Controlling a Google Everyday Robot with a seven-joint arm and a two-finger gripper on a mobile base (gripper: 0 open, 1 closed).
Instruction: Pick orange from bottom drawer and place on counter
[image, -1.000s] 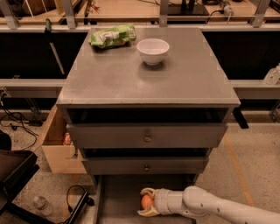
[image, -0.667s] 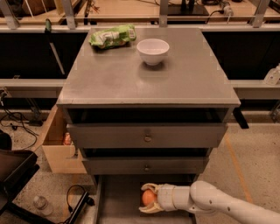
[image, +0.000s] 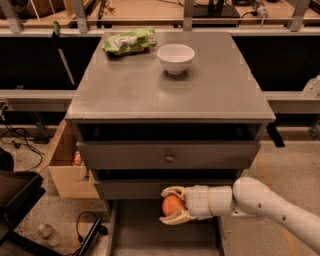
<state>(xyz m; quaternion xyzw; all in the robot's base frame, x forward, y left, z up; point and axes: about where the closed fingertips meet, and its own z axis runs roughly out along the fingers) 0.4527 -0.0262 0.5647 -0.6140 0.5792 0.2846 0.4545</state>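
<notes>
Tool at lower centre of frame, just under middle drawer front, over open bottom drawer. Tool fingers clamped above and below orange; orange held clear of drawer floor. White arm enters from lower right. Bench at upper centre carries white bowl and green snack bag at its far edge.

- orange: bright orange.
- gripper: pale yellow fingers, white arm, clasping the fruit over the grey bottom drawer.
- counter: matte grey.
- bowl: white.
- bag: green with white patches.
</notes>
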